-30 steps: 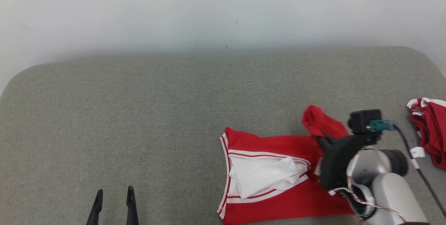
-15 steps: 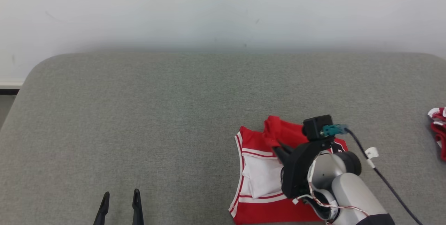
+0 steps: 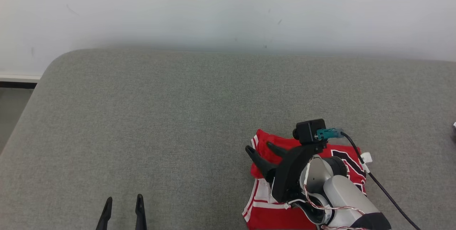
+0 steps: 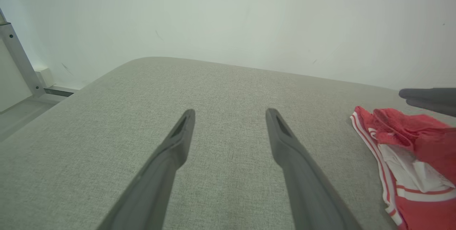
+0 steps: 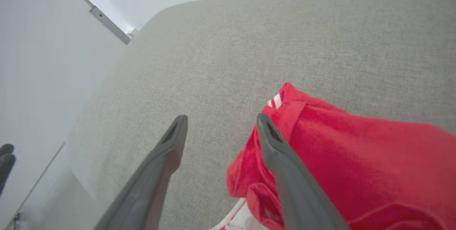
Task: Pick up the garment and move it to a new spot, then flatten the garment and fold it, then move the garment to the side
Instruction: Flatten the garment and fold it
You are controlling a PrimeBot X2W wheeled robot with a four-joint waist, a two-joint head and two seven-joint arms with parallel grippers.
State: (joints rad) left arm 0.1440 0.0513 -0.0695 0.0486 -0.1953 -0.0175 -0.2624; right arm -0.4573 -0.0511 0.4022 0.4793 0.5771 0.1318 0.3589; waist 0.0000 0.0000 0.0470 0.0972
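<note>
The garment [image 3: 264, 215] is a red jersey with white stripes, lying folded over on the grey cushion [image 3: 178, 116] at the lower right. It also shows at the right edge of the left wrist view, garment [image 4: 409, 144], and under the right fingers, garment [image 5: 356, 151]. My right gripper [image 3: 259, 150] hovers open over the garment's left edge with nothing between its fingers, right gripper [image 5: 220, 120]. My left gripper [image 3: 123, 200] stands open at the lower left, well apart from the cloth, left gripper [image 4: 229, 114].
A white wall [image 3: 228, 9] runs behind the cushion. The cushion's rounded left corner [image 3: 53, 66] drops to the floor. A cable [image 3: 384, 191] trails from the right wrist camera. Bare cushion stretches left of the garment.
The right gripper carried the red flap leftward over the garment, then opened and let it go. The head camera has turned, shifting the whole picture. The left gripper stayed open.
</note>
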